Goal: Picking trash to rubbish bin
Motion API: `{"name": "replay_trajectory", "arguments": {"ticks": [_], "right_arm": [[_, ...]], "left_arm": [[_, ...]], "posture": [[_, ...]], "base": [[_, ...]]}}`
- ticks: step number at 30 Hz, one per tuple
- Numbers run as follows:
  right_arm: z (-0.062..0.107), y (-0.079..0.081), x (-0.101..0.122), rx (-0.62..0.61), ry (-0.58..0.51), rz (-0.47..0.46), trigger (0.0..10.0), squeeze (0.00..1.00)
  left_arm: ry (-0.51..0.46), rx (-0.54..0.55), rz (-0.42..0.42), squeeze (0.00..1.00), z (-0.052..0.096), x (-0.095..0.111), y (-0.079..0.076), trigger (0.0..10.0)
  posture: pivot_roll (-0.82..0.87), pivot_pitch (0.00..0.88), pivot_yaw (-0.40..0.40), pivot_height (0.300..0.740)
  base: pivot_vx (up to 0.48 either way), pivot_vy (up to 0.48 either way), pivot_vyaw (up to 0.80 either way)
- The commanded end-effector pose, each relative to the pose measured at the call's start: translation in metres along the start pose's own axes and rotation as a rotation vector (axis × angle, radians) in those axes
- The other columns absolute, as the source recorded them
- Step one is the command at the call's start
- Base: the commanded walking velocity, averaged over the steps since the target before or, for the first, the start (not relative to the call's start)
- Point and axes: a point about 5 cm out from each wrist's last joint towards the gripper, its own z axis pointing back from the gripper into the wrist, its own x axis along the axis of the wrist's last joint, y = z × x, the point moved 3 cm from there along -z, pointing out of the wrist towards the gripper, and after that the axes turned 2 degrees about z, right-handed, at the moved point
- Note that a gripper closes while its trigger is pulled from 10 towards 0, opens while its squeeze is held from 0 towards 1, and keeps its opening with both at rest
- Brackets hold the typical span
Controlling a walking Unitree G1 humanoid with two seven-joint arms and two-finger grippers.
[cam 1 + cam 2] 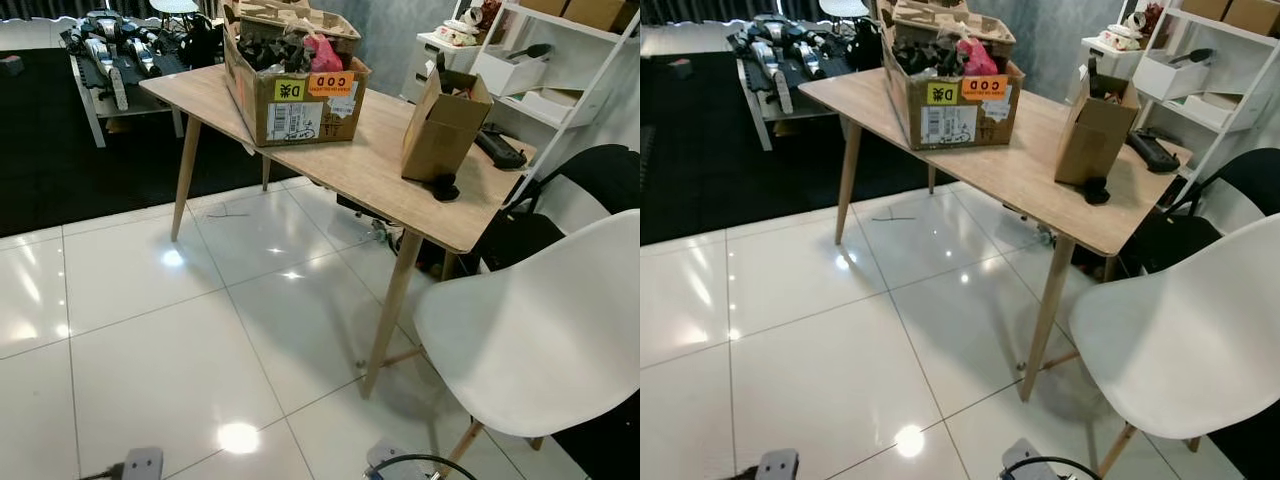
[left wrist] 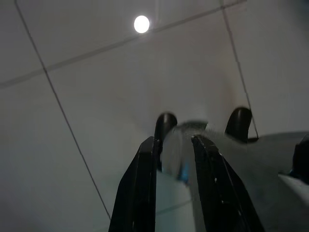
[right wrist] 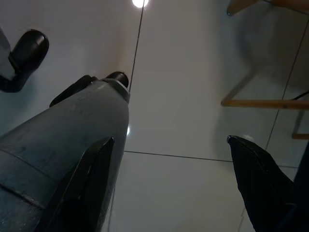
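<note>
Wooden table [image 1: 380,170] in the head views carries a cardboard box [image 1: 295,100] of clutter, far ahead of both pincers. Left wrist: left pincer [image 2: 174,150] nearly closed, empty, over floor tiles [image 2: 96,96]. Right wrist: right pincer [image 3: 169,150] wide open, empty.

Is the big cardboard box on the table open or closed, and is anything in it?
Open and full. The cardboard box stands upright on the wooden table, flaps up, with dark items and something pink heaped above its rim.
</note>
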Motion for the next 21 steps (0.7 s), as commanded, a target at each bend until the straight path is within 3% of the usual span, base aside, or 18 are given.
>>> {"name": "replay_trajectory", "arguments": {"ticks": [1,4,9,21], "right_arm": [[0.001,-0.014,0.004,-0.04,-0.009,-0.041,10.0,0.0],[0.003,-0.03,0.01,-0.082,-0.027,-0.078,10.0,0.0],[0.006,-0.045,0.014,-0.115,-0.039,-0.112,10.0,0.0],[0.007,-0.048,0.026,-0.137,-0.068,-0.148,10.0,0.0]], "left_arm": [[0.017,-0.038,-0.089,0.0,-0.003,0.004,-0.012,10.0],[-0.011,-0.064,-0.146,0.0,-0.007,0.021,-0.018,10.0],[-0.051,-0.073,-0.136,0.0,-0.008,0.037,-0.021,10.0],[0.034,-0.077,-0.17,0.0,-0.004,0.006,-0.018,10.0]], "posture": [[0.06,0.0,-0.011,0.74],[0.05,0.0,-0.003,0.74],[0.05,0.0,-0.007,0.74],[0.06,0.004,-0.004,0.74]], "base": [[0.0,0.0,0.0],[0.0,0.0,0.0],[0.0,0.0,0.0],[0.0,0.0,0.0]]}}
